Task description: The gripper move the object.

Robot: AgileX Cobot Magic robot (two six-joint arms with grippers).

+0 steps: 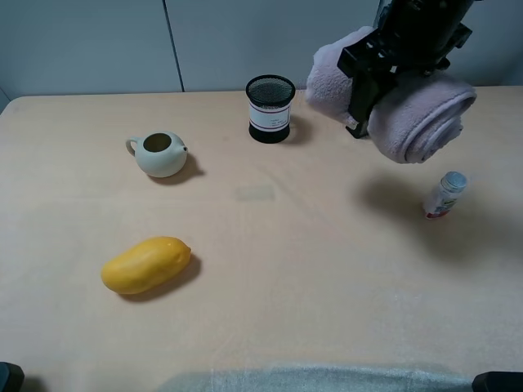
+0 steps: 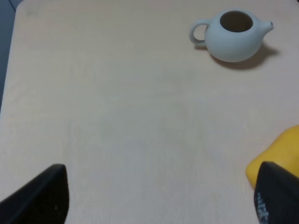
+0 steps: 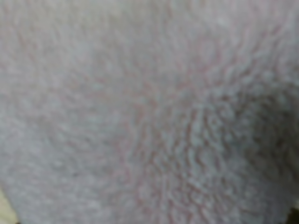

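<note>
My right gripper [image 1: 369, 88] is shut on the pale mauve-pink rolled towel [image 1: 421, 118] and holds it in the air above the back right of the table. The black fingers [image 1: 359, 100] squeeze the towel at its middle, so both ends bulge out. In the right wrist view the towel [image 3: 149, 112] fills the whole frame. My left gripper [image 2: 159, 196] is open and empty, high over the table's left side, its two black fingertips [image 2: 39, 198] at the frame's lower corners.
A yellow mango [image 1: 145, 264] lies at the front left, also in the left wrist view [image 2: 275, 158]. A pale teapot [image 1: 159, 153] stands left of centre. A black mesh cup [image 1: 270, 109] stands at the back. A small bottle [image 1: 444, 194] stands below the towel.
</note>
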